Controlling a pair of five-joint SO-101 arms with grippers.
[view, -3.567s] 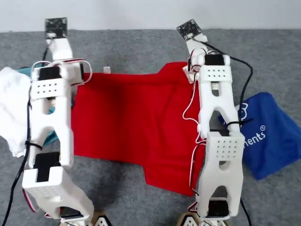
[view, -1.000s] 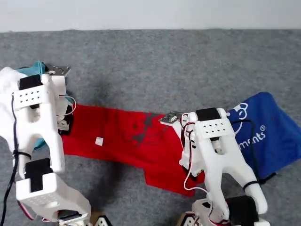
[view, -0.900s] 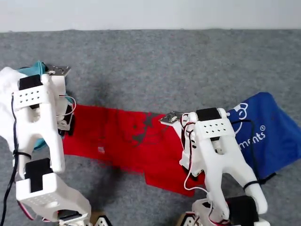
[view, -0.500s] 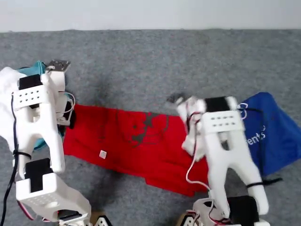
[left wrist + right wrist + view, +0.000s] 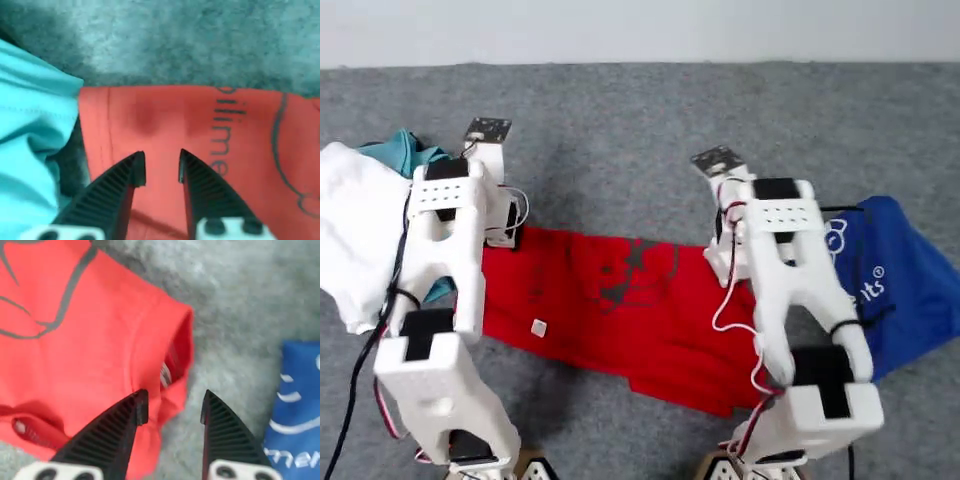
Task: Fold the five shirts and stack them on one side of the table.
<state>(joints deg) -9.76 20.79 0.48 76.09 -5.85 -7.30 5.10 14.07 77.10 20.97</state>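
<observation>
A red shirt (image 5: 610, 305) lies folded in half across the middle of the grey table, dark print facing up. My left gripper (image 5: 159, 167) hangs open just over the red shirt (image 5: 200, 135) near its corner beside the teal shirt (image 5: 30, 130), with nothing between the fingers. At the red shirt's (image 5: 75, 340) other end, my right gripper (image 5: 172, 407) is open above the folded edge, with the blue shirt (image 5: 300, 405) close by. In the high view, the left arm (image 5: 445, 235) and right arm (image 5: 785, 250) stand over the shirt's two far corners.
A crumpled white shirt (image 5: 355, 235) sits on a teal shirt (image 5: 405, 155) at the left edge. A blue shirt (image 5: 885, 285) with white print lies at the right. Bare grey carpet (image 5: 620, 140) stretches behind the red shirt.
The red shirt's far half has been pulled forward and laid over its near half. Both grippers have let go. The left arm has shifted right, and the right arm has moved nearer to me.
</observation>
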